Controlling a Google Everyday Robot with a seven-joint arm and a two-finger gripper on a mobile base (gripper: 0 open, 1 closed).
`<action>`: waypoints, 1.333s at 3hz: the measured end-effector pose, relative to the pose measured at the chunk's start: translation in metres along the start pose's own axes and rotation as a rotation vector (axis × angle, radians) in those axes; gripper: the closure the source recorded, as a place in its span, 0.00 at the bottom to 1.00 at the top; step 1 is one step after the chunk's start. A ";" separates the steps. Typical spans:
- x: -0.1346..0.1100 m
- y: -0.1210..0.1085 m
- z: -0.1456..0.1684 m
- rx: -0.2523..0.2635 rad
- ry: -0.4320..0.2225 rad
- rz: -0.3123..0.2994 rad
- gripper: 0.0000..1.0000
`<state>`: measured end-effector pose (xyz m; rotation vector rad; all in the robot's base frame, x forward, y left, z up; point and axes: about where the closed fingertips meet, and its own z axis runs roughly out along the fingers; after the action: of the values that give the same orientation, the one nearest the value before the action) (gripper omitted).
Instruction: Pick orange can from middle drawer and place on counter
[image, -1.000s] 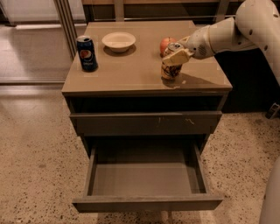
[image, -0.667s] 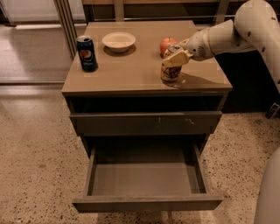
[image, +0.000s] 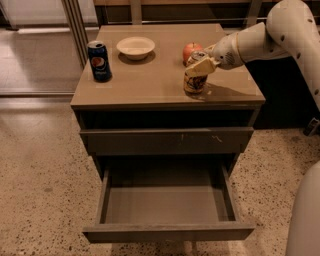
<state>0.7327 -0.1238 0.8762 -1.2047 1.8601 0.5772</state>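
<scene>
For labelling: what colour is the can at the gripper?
The can is brownish-orange; gripper at its top. Camera view.

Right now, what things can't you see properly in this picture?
All in the camera view:
1. Orange can top: covered by the tool, which sits over it on the counter.
2. Apple: partly hidden behind the tool.
3. Dark gap under the counter: too shadowy to see inside.
4. Scratched drawer: closed, so its inside is hidden.
5. Robot arm: cut off by the right edge.
</scene>
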 end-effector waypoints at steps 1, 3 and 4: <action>0.000 0.000 0.000 0.000 0.000 0.000 0.58; 0.000 0.000 0.000 0.000 0.000 0.000 0.11; 0.000 0.000 0.000 0.000 0.000 0.000 0.00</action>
<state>0.7327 -0.1237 0.8762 -1.2048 1.8601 0.5774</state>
